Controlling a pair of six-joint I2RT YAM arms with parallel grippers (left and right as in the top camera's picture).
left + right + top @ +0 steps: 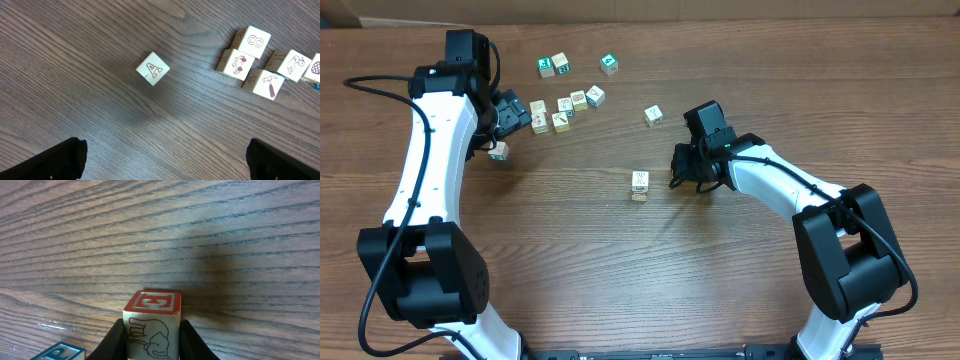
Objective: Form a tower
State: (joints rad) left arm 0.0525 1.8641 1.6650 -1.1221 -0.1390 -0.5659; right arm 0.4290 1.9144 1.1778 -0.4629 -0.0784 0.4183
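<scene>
Dark, wood-grain table [620, 280], overhead and wrist views. The tower [639, 185], a short one-cube-wide column of cream cubes, stands upright near the table's middle, just to the left of the right tool [678, 170] and apart from it. The right tool [152, 340] is closed narrowly on a red-topped cube [152, 311] with an elephant drawn on its side face; one finger presses each flank. A teal-edged cube [57, 351] shows at the lower left corner of the right wrist view; whether it belongs to the tower cannot be told. The left tool [512, 113] is spread wide and holds nothing; its fingers [55, 160] frame bare table below a letter-A cube [153, 68], which lies alone. A cluster of loose cubes [560, 108] lies just to the right of the left tool, its nearest members bearing a hammer, a bird and a figure eight [252, 42]. Three further cubes [560, 64] sit nearer the far edge, and a single cube [653, 115] lies behind the right tool.
</scene>
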